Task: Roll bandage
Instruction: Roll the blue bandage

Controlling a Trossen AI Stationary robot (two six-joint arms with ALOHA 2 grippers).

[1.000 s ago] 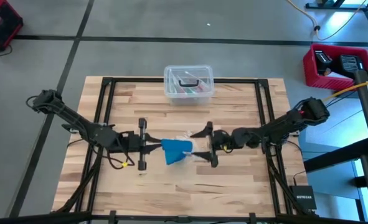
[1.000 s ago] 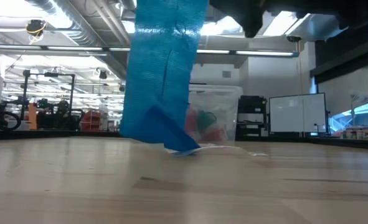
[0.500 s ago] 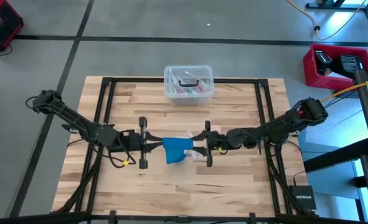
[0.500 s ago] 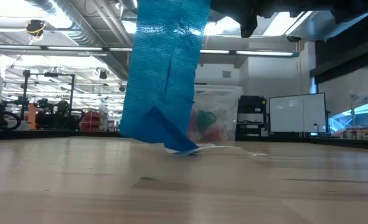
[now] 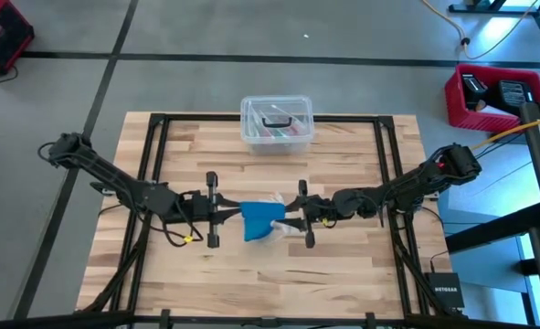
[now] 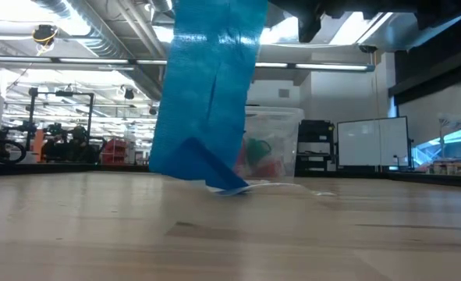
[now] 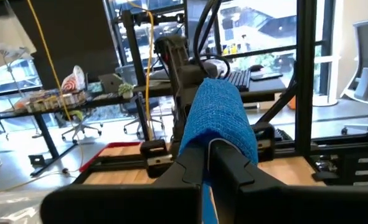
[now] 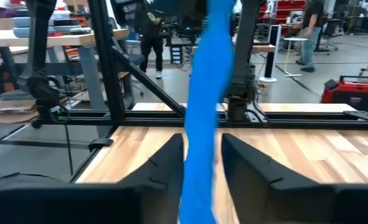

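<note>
The bandage [image 5: 260, 219] is hanging in mid-air over the middle of the counter [image 5: 343, 283], a bright blue band draping down from between the two arms, with its lower end folding onto the wood [image 6: 207, 168]. Seen level across the counter, it is falling as a broad strip whose bottom corner is touching the surface, just in front of a small clear plastic bag [image 6: 292, 187] lying flat there.

The left gripper [image 5: 222, 213] is sitting right against the band's left edge, its fingers [image 7: 190, 171] pressed together and pinching the bandage, which is bulging up over them [image 7: 218, 115] in a soft wrapped lump. The right gripper [image 5: 292, 219] is meeting the band from the opposite side; past its own wrist, the blue strip [image 8: 205, 106] is running straight down through the gap between its two fingers [image 8: 165, 165], which are standing slightly apart on either side of the fabric. I cannot tell whether they are actually touching it.

Both arms are stretching in level from the counter's two sides, nearly nose to nose, with the bandage between them. Behind them, near the far edge of the counter, a clear plastic lidded box [image 5: 277, 123] is sitting well apart from the grippers.
</note>
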